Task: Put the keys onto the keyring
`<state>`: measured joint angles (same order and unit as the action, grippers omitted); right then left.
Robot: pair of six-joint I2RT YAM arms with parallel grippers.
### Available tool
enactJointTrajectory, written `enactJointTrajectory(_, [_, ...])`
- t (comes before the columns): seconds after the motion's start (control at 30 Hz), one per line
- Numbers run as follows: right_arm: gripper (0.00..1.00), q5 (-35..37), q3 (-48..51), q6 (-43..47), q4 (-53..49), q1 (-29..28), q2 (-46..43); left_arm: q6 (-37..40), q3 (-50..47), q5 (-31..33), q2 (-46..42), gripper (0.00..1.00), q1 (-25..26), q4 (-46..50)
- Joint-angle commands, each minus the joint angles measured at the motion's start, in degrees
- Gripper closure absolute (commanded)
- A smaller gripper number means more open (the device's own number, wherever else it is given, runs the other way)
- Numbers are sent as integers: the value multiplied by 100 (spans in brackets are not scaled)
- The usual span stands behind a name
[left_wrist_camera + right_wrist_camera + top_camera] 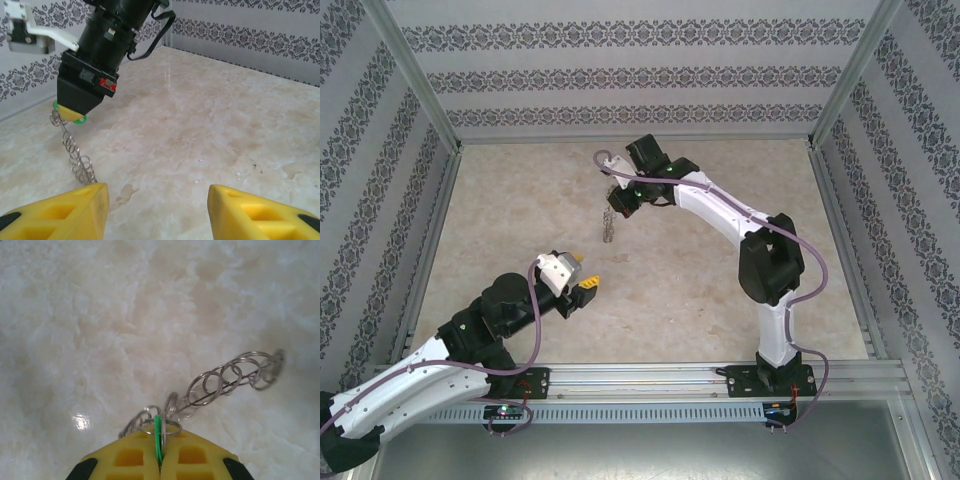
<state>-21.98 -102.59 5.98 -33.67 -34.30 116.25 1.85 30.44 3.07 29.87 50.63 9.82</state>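
Keyring (227, 377) is hanging as a string of wire loops toward the table (225, 115), under the green tag (158, 435) that the right gripper (75, 107) is pinching tightly. The left gripper (157, 212), fingers spread, is nearly still, clear of the lowest loops.

No readable text, brand or number. Small red sticker (107, 84) on black housing (85, 75), upper left, left wrist view: illegible.

The green tag (158, 429) sits edge-on, pinched in the right gripper (160, 442) — from it the keyring (225, 377), a string of silvery wire loops, dangles.
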Motion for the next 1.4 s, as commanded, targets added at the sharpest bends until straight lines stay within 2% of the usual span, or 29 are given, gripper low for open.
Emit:
enactJointTrajectory(0.0, [100,-197,72,-204,231,124,4,8,-54,80,-117,44,25,-71])
enactJointTrajectory(0.5, [100,-604,3166,-1052,1769,293,-995,82,114,80,123,44,25,-63])
enactJointTrajectory(0.83, [99,-843,4116,-1411,2353,254,-1116,-39,76,80,250,43,26,-136])
enactJointTrajectory(0.93, [92,-661,4328,-1391,2332,205,-1337,-104,17,98,297,42,20,-199])
enactJointTrajectory(1.0, [86,-503,4503,-1415,2360,205,-1576,-162,11,237,356,34,25,-208])
enactJointTrajectory(1.07, [77,-250,4686,-1416,2352,204,-1895,-213,13,361,409,2,25,-210])
enactJointTrajectory(1.23, [53,509,5069,-1224,2123,214,-2956,-426,-68,471,470,0,3,-652])
enactJointTrajectory(1.37, [34,1190,5289,-1027,1833,227,-3882,-658,-72,932,730,0,-39,-1001])
